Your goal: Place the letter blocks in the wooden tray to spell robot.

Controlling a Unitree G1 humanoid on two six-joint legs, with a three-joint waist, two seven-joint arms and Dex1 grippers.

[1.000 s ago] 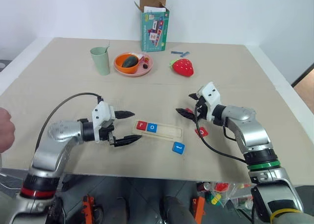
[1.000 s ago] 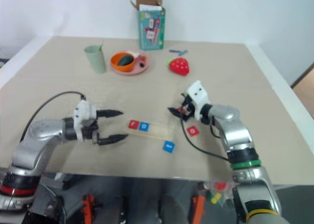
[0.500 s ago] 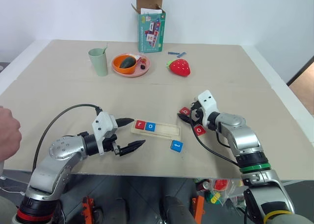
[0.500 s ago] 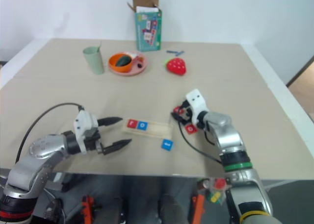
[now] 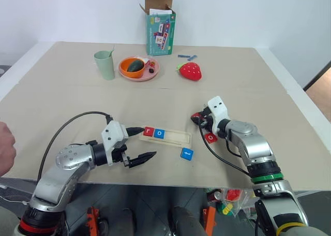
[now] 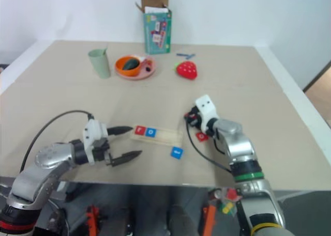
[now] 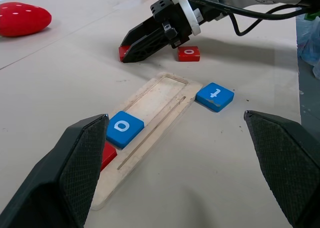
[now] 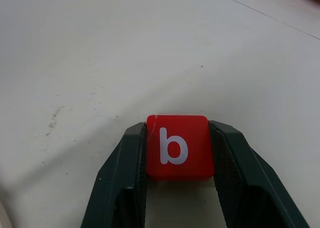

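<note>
The wooden tray point(image 5: 176, 138) lies near the table's front edge, between my two arms. A red "r" letter block point(image 5: 149, 131) and a blue "o" point(image 5: 160, 134) sit side by side at its left end. A blue "t" block point(image 5: 186, 154) rests on the table just in front of the tray's right end, and a red "o" point(image 5: 210, 138) lies to the tray's right. My right gripper point(image 8: 177, 134) is shut on a red "b" block point(image 8: 177, 146), low over the table just beyond the tray's right end. My left gripper point(image 5: 142, 143) stands open at the tray's left end, holding nothing.
At the back stand a green cup point(image 5: 105, 64), an orange-pink plate point(image 5: 150, 74) with food toys, a red strawberry toy point(image 5: 191, 71) and an open cardboard box point(image 5: 159, 23). A person's hand point(image 5: 5, 148) shows at the left edge.
My right gripper has sunk to the table and closed on the red "b" block. The left gripper has barely moved and stays open. The person's hand has drawn back toward the left edge.
</note>
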